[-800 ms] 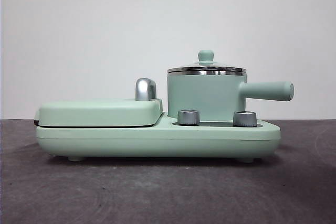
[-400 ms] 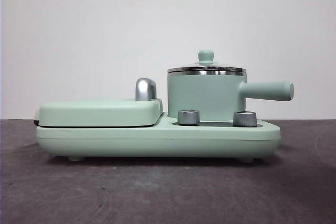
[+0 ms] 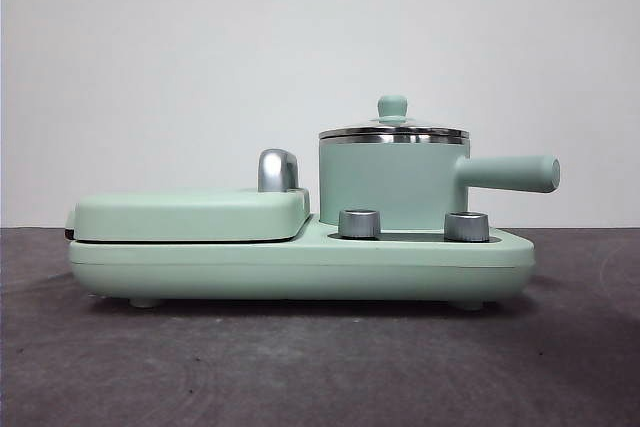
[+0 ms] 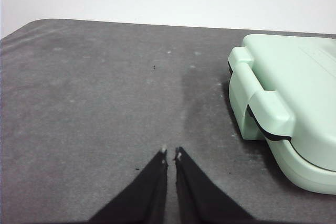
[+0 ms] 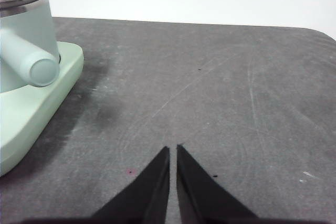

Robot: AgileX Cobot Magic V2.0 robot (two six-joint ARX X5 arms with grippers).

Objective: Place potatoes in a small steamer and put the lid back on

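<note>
Lid [image 3: 393, 132] sits on the small steamer [image 3: 392, 183], which stands at the right end of the appliance base [image 3: 300, 265]. No potato in any view. Left gripper [image 4: 170, 154] waits off the griddle [image 4: 294, 103] end, jaws pressed together; right gripper [image 5: 172, 150] off the handle end, same. I'd go for the lid first: open up, come straight down on the knob [image 3: 392, 106], pinch centred, lift level.

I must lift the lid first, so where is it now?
In the front view, the lid sits closed on the small steamer, at the right part of the green appliance, behind the two silver dials.
</note>
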